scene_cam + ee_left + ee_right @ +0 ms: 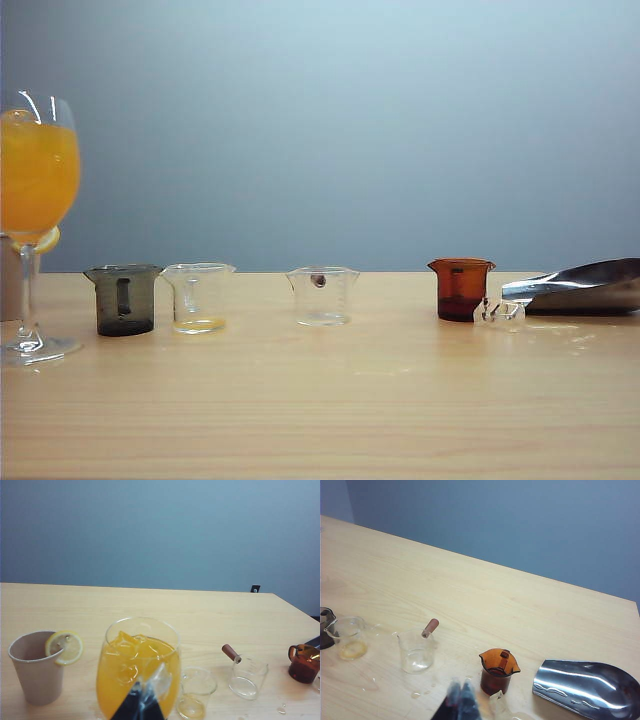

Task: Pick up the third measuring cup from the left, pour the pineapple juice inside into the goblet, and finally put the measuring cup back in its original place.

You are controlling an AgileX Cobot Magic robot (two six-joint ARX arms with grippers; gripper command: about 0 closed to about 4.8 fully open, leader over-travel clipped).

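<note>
Spanning the whole near field of the exterior view: a pale wood-grain table (330, 410), its front part bare, with small wet spots beside the amber cup. Along one row across the middle stand, left to right, the goblet (36, 215) holding orange drink and ice, a smoky grey cup (124, 299), a clear handled cup (198, 297) with a little yellow liquid at its bottom, the third measuring cup (321, 295), upright, apparently empty, with a brown stub handle at its rim, and an amber cup (461, 289). Wide bare gap between the third measuring cup and the amber cup. A steel scoop (585, 287) lies at the right edge, a small clear piece (500, 315) just before it. Behind the goblet: a tan paper cup (36, 667) with a lemon slice (65, 647) on its rim. The far table edge meets a plain blue-grey wall (330, 120).

Left gripper (141, 703): near the goblet, tips together, holding nothing. Right gripper (460, 700): above the table near the amber cup, closed, holding nothing.
</note>
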